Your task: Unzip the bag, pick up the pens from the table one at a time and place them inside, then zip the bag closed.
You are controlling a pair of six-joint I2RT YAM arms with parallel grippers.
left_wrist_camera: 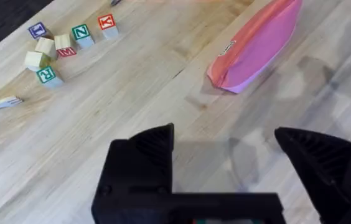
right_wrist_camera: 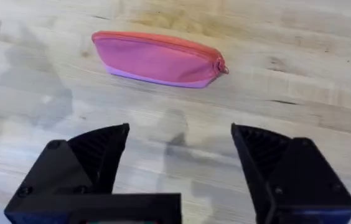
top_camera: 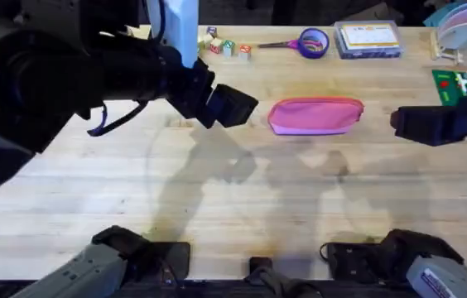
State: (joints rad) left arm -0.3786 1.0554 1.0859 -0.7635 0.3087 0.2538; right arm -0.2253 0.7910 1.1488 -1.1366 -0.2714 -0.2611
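Counter (top_camera: 217, 199) wide, bag (top_camera: 315, 115) lies zipped at its 12 o'clock, between our left hand (left_wrist_camera: 225, 149) at 9 and right hand (right_wrist_camera: 178, 146) at 3, both spread apart, holding nothing; risk: we snag fabric instead of the tiny zipper pull (right_wrist_camera: 223, 68)

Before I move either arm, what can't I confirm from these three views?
- Pens: I can't find any on the table; the left arm, large and dark in the overhead view, hides the upper-left tabletop.
- Bag: the zipper looks shut, but the far end is cut off by the left wrist view's edge, and the pull is too small overhead.
- Bag contents: hidden by the fabric.
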